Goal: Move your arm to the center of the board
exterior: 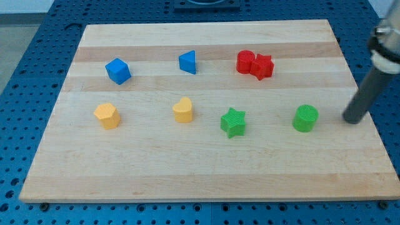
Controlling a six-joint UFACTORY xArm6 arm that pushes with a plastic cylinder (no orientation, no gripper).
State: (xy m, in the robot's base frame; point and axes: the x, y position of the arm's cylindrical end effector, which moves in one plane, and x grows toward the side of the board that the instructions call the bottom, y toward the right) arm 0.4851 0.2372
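My tip (pixel 353 119) rests on the wooden board (pixel 206 175) near its right edge, just right of the green cylinder (pixel 305 118). A green star (pixel 233 122) lies left of the cylinder. Two red blocks (pixel 255 64) touch each other at the upper right: a rounded one on the left and a star on the right. A blue cube (pixel 117 70) and a blue triangular block (pixel 187 62) lie along the top. A yellow hexagonal block (pixel 107 115) and a second yellow block (pixel 183 109) lie in the left half.
The board lies on a blue perforated table (pixel 37 75). The rod's upper body (pixel 386 47) enters from the view's right edge.
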